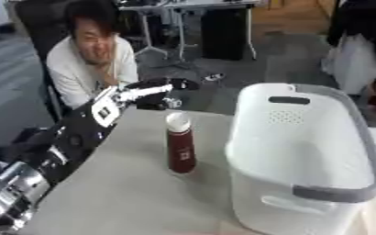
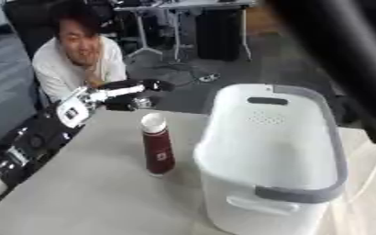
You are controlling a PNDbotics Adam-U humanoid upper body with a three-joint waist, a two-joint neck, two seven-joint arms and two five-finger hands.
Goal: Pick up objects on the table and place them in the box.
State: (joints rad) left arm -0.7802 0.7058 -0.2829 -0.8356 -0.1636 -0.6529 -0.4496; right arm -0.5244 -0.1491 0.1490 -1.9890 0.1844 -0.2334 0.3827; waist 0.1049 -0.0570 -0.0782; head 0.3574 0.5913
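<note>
Left hand (image 1: 155, 92): fingers extended, holding nothing, at eleven o'clock, above and left of dark red bottle (image 1: 181, 151). Step: reaching. Next move probably calls for grasping bottle, carrying to white laundry basket (image 1: 335, 193) at three o'clock.

The bottle (image 1: 181, 144) stands upright just left of the basket (image 1: 335, 193), leaving only a narrow gap between them. Bare table (image 1: 111, 197) lies open on its left and front. The left hand (image 1: 147, 93) hangs above it, to its left.
</note>
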